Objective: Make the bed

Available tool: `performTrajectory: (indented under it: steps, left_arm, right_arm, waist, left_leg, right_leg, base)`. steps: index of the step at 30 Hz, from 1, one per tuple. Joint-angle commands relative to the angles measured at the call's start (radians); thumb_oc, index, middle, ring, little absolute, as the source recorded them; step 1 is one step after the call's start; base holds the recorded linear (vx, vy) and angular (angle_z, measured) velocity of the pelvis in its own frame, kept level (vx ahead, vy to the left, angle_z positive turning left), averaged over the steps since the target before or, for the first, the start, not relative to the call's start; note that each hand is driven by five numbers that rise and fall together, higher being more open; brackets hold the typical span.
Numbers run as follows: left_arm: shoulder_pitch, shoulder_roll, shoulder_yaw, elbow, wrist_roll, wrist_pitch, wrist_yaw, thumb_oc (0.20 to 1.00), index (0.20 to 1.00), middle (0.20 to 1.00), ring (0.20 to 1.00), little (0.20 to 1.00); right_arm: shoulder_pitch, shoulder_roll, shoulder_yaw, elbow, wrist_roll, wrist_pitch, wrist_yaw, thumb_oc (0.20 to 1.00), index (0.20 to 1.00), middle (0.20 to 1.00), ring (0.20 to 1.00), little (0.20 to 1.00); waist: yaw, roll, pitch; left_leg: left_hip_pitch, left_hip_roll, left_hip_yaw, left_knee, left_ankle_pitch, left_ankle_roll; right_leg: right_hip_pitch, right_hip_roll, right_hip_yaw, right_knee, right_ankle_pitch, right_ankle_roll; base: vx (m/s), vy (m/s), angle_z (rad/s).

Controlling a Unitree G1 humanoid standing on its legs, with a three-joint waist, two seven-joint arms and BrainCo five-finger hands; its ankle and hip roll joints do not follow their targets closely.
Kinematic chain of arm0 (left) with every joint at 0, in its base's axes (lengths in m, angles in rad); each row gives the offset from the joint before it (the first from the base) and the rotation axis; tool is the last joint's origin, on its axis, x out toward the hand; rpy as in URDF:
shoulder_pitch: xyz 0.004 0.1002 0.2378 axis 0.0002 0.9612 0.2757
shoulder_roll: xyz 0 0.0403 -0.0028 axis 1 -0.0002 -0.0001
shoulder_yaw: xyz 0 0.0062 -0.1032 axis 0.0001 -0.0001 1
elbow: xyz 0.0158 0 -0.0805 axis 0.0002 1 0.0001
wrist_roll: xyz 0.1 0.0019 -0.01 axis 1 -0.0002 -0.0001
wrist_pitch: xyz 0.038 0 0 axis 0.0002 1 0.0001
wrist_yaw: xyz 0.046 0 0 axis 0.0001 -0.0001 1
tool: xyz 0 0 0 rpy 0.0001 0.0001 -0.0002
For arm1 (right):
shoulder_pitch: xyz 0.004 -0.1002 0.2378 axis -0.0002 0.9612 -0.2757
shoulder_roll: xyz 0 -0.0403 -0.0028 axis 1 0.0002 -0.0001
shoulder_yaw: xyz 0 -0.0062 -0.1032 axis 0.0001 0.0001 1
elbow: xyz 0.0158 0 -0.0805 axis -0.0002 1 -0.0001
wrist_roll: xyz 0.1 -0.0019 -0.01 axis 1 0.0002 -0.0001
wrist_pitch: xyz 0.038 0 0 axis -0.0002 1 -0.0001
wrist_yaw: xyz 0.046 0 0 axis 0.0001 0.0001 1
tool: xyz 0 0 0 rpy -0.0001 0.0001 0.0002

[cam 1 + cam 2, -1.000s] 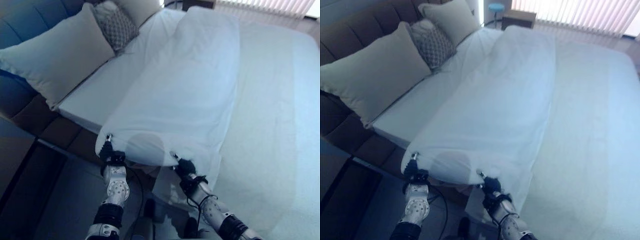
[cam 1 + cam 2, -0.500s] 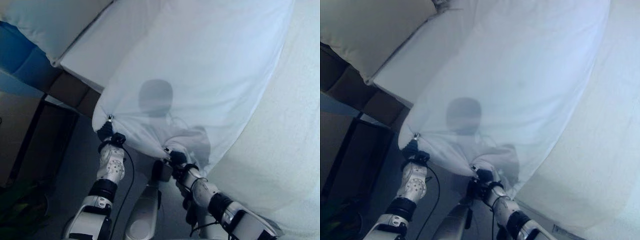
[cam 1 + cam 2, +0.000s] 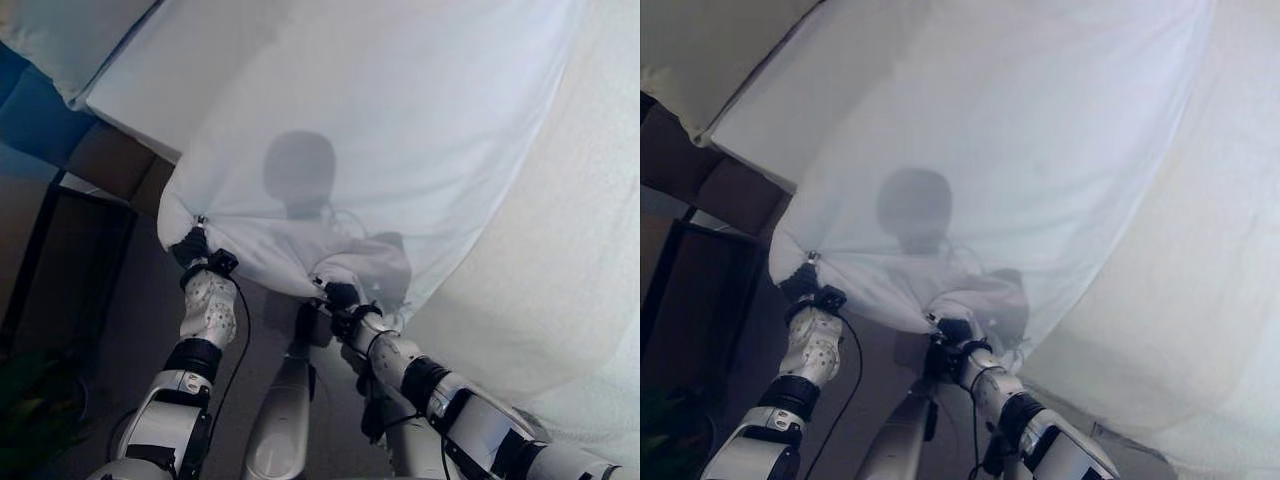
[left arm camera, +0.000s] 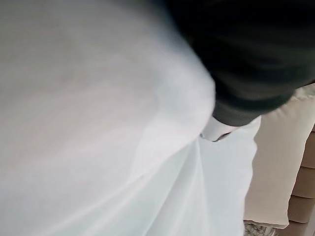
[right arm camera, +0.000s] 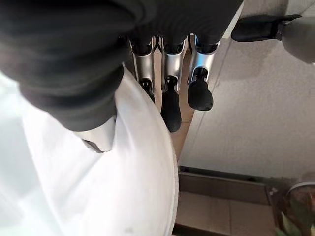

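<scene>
My left hand (image 3: pixel 192 247) and my right hand (image 3: pixel 340 297) are each clamped on the near edge of the white duvet (image 3: pixel 400 130), holding it taut off the bed's side. Beyond, it drapes over the mattress (image 3: pixel 150 90) toward a pillow (image 3: pixel 60 35).

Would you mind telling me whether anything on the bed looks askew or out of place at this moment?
The white duvet lies askew: it is spread broad and mostly smooth across the mattress, leaving bare sheet beside the pillow. Its near edge hangs off the bedside, pinched by the left hand and right hand.
</scene>
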Motion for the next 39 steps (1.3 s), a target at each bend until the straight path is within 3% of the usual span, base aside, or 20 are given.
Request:
performTrajectory:
  steps: [1, 7, 10, 13, 14, 16, 17, 21, 24, 26, 29, 30, 31, 32, 33, 34, 35, 36, 38, 39]
  left_arm:
    - [0.02, 0.215, 0.11, 0.056, 0.08, -0.065, 0.129, 1.0, 1.0, 1.0, 1.0, 1.0]
    - [0.068, 0.186, 0.098, 0.055, 0.206, 0.043, 0.184, 1.0, 1.0, 1.0, 1.0, 1.0]
    - [0.134, 0.18, 0.129, 0.12, 0.236, 0.103, 0.183, 1.0, 1.0, 1.0, 1.0, 1.0]
    - [0.191, 0.171, 0.156, 0.139, 0.259, 0.136, 0.18, 1.0, 1.0, 1.0, 1.0, 1.0]
    - [0.25, 0.169, 0.185, 0.194, 0.317, 0.183, 0.198, 1.0, 1.0, 1.0, 1.0, 1.0]
    - [0.285, 0.17, 0.196, 0.223, 0.358, 0.21, 0.209, 1.0, 1.0, 1.0, 1.0, 1.0]
    - [0.328, 0.17, 0.228, 0.293, 0.394, 0.251, 0.227, 1.0, 1.0, 1.0, 1.0, 1.0]
    - [0.385, 0.16, 0.256, 0.353, 0.436, 0.271, 0.234, 1.0, 1.0, 1.0, 1.0, 1.0]
    - [0.442, 0.162, 0.296, 0.38, 0.439, 0.269, 0.225, 1.0, 1.0, 1.0, 1.0, 1.0]
    - [0.44, 0.165, 0.3, 0.375, 0.435, 0.264, 0.223, 1.0, 1.0, 1.0, 1.0, 1.0]
    - [0.471, 0.172, 0.32, 0.11, 0.438, 0.181, 0.215, 1.0, 1.0, 1.0, 1.0, 1.0]
    - [0.475, 0.169, 0.321, 0.106, 0.439, 0.182, 0.216, 1.0, 1.0, 1.0, 1.0, 1.0]
    - [0.488, 0.157, 0.328, 0.043, 0.403, 0.146, 0.189, 1.0, 1.0, 1.0, 1.0, 1.0]
    - [0.513, 0.132, 0.313, -0.123, 0.294, 0.078, 0.079, 1.0, 1.0, 1.0, 1.0, 1.0]
    - [0.516, 0.132, 0.314, -0.124, 0.293, 0.078, 0.077, 1.0, 1.0, 1.0, 1.0, 1.0]
    - [0.513, 0.137, 0.267, -0.221, 0.171, 0.049, -0.077, 1.0, 1.0, 1.0, 1.0, 1.0]
    - [0.513, 0.137, 0.267, -0.22, 0.169, 0.049, -0.078, 1.0, 1.0, 1.0, 1.0, 1.0]
    - [0.485, 0.154, 0.211, -0.316, 0.057, 0.048, -0.224, 1.0, 1.0, 1.0, 1.0, 1.0]
    - [0.471, 0.161, 0.192, -0.34, 0.042, 0.058, -0.268, 1.0, 1.0, 1.0, 1.0, 1.0]
    - [0.384, 0.193, 0.111, -0.386, -0.062, 0.069, -0.387, 1.0, 1.0, 1.0, 1.0, 1.0]
  right_arm:
    - [0.036, 0.049, -0.009, 0.022, -0.046, -0.002, -0.028, 1.0, 1.0, 1.0, 1.0, 1.0]
    - [0.08, 0.037, -0.029, 0.049, -0.064, 0.043, -0.038, 1.0, 1.0, 1.0, 1.0, 1.0]
    - [0.167, 0.006, -0.074, 0.07, -0.077, 0.069, -0.038, 1.0, 1.0, 1.0, 1.0, 1.0]
    - [0.236, -0.028, -0.125, 0.072, -0.106, 0.078, -0.051, 1.0, 1.0, 1.0, 1.0, 1.0]
    - [0.3, -0.047, -0.206, 0.101, -0.112, 0.071, -0.08, 1.0, 1.0, 1.0, 1.0, 1.0]
    - [0.328, -0.061, -0.27, 0.136, -0.137, 0.057, -0.113, 1.0, 1.0, 1.0, 1.0, 1.0]
    - [0.358, -0.095, -0.379, 0.172, -0.165, 0.04, -0.171, 1.0, 1.0, 1.0, 1.0, 1.0]
    - [0.409, -0.163, -0.526, 0.248, -0.213, 0.022, -0.225, 1.0, 1.0, 1.0, 1.0, 1.0]
    - [0.437, -0.247, -0.686, 0.347, -0.234, 0.009, -0.285, 1.0, 1.0, 1.0, 1.0, 1.0]
    - [0.428, -0.273, -0.728, 0.359, -0.233, 0.003, -0.302, 1.0, 1.0, 1.0, 1.0, 1.0]
    - [0.43, -0.351, -0.793, 0.221, -0.269, -0.033, -0.362, 1.0, 1.0, 1.0, 1.0, 1.0]
    - [0.434, -0.351, -0.792, 0.216, -0.27, -0.031, -0.365, 1.0, 1.0, 1.0, 1.0, 1.0]
    - [0.441, -0.364, -0.791, 0.136, -0.293, -0.037, -0.365, 1.0, 1.0, 1.0, 1.0, 1.0]
    - [0.464, -0.4, -0.762, -0.079, -0.322, -0.057, -0.316, 1.0, 1.0, 1.0, 1.0, 1.0]
    - [0.466, -0.399, -0.762, -0.083, -0.322, -0.056, -0.317, 1.0, 1.0, 1.0, 1.0, 1.0]
    - [0.461, -0.472, -0.712, -0.229, -0.365, -0.068, -0.213, 1.0, 1.0, 1.0, 1.0, 1.0]
    - [0.462, -0.472, -0.713, -0.231, -0.365, -0.067, -0.213, 1.0, 1.0, 1.0, 1.0, 1.0]
    - [0.408, -0.521, -0.681, -0.313, -0.377, -0.084, -0.147, 1.0, 1.0, 1.0, 1.0, 1.0]
    - [0.383, -0.522, -0.669, -0.35, -0.385, -0.096, -0.139, 1.0, 1.0, 1.0, 1.0, 1.0]
    - [0.273, -0.549, -0.594, -0.44, -0.382, -0.115, -0.079, 1.0, 1.0, 1.0, 1.0, 1.0]
  waist:
    - [0.05, -0.029, 0.011]
    - [0.04, -0.008, 0.013]
    - [0.03, 0.004, 0.005]
    - [0.011, 0.015, 0.006]
    - [-0.005, 0.023, -0.01]
    - [-0.012, 0.028, -0.021]
    - [-0.038, 0.036, -0.036]
    - [-0.086, 0.068, -0.073]
    - [-0.123, 0.113, -0.117]
    - [-0.133, 0.123, -0.124]
    - [-0.155, 0.147, -0.146]
    - [-0.156, 0.148, -0.146]
    - [-0.159, 0.15, -0.144]
    - [-0.166, 0.144, -0.131]
    - [-0.166, 0.145, -0.131]
    - [-0.168, 0.138, -0.117]
    - [-0.168, 0.138, -0.117]
    - [-0.165, 0.13, -0.11]
    - [-0.165, 0.126, -0.111]
    - [-0.165, 0.122, -0.116]
  left_leg:
    - [0.01, -0.066, 0.058, -0.013, -0.049, 0.0]
    - [0.035, -0.073, 0.061, -0.01, -0.057, 0.011]
    - [0.076, -0.064, 0.074, -0.015, -0.084, 0.016]
    - [0.082, -0.065, 0.093, -0.019, -0.057, 0.025]
    - [0.115, -0.067, 0.099, -0.028, -0.078, 0.018]
    - [0.133, -0.065, 0.112, -0.039, -0.075, 0.014]
    - [0.141, -0.062, 0.134, -0.05, -0.045, 0.015]
    - [0.184, -0.057, 0.126, -0.074, -0.031, 0.005]
    - [0.241, -0.045, 0.118, -0.109, -0.015, -0.008]
    - [0.253, -0.041, 0.114, -0.114, -0.009, -0.015]
    - [0.272, -0.031, 0.105, -0.095, -0.009, -0.032]
    - [0.272, -0.031, 0.105, -0.092, -0.011, -0.032]
    - [0.27, -0.029, 0.102, -0.07, -0.015, -0.033]
    - [0.259, -0.032, 0.102, 0.001, -0.028, -0.039]
    - [0.259, -0.031, 0.102, 0.004, -0.03, -0.039]
    - [0.241, -0.039, 0.088, 0.071, -0.038, -0.042]
    - [0.24, -0.039, 0.087, 0.073, -0.04, -0.042]
    - [0.211, -0.057, 0.04, 0.108, -0.034, -0.048]
    - [0.197, -0.061, 0.031, 0.096, -0.044, -0.044]
    - [0.168, -0.055, 0.008, 0.049, -0.023, -0.042]
  right_leg:
    - [-0.02, -0.108, 0.036, -0.028, 0.139, 0.131]
    - [-0.015, -0.119, 0.033, 0.027, 0.118, 0.133]
    - [-0.003, -0.128, 0.027, 0.102, 0.071, 0.141]
    - [-0.012, -0.126, 0.031, 0.134, 0.067, 0.126]
    - [0.002, -0.112, 0.044, 0.139, 0.03, 0.126]
    - [0.009, -0.106, 0.035, 0.125, 0.029, 0.126]
    - [0.003, -0.094, 0.028, 0.11, 0.04, 0.113]
    - [0.014, -0.072, 0.075, 0.124, -0.003, 0.099]
    - [0.045, -0.064, 0.072, 0.128, -0.04, 0.081]
    - [0.055, -0.061, 0.066, 0.13, -0.051, 0.078]
    - [0.089, -0.043, 0.062, 0.125, -0.078, 0.065]
    - [0.091, -0.043, 0.062, 0.125, -0.078, 0.065]
    - [0.095, -0.04, 0.064, 0.123, -0.081, 0.06]
    - [0.112, -0.033, 0.071, 0.117, -0.079, 0.047]
    - [0.113, -0.033, 0.071, 0.116, -0.08, 0.047]
    - [0.125, -0.032, 0.08, 0.112, -0.078, 0.035]
    - [0.126, -0.031, 0.08, 0.113, -0.078, 0.035]
    - [0.123, -0.028, 0.095, 0.113, -0.076, 0.032]
    - [0.118, -0.026, 0.103, 0.113, -0.078, 0.034]
    - [0.096, -0.014, 0.128, 0.114, -0.071, 0.042]
  base:
    - [0.0, 0.0, 0.0]
    - [0.0, 0.0, 0.0]
    - [0.05, 0.01, -0.04]
    - [-0.03, 0.022, -0.18]
    - [0.1, -0.007, -0.37]
    - [0.04, -0.02, -0.31]
    - [-0.04, -0.033, -0.24]
    - [0.07, -0.095, -0.3]
    - [0.1, -0.139, 0.03]
    - [0.07, -0.163, 0.05]
    - [0.07, -0.249, 0.03]
    - [0.01, -0.133, 0.0]
    - [0.0, -0.177, 0.0]
    - [0.0, -0.177, -0.03]
    - [0.0, -0.22, -0.1]
    - [0.0, -0.095, -0.1]
    - [0.0, -0.134, -0.09]
    - [0.0, -0.048, -0.04]
    - [0.01, -0.016, -0.21]
    - [0.01, 0.026, -0.33]
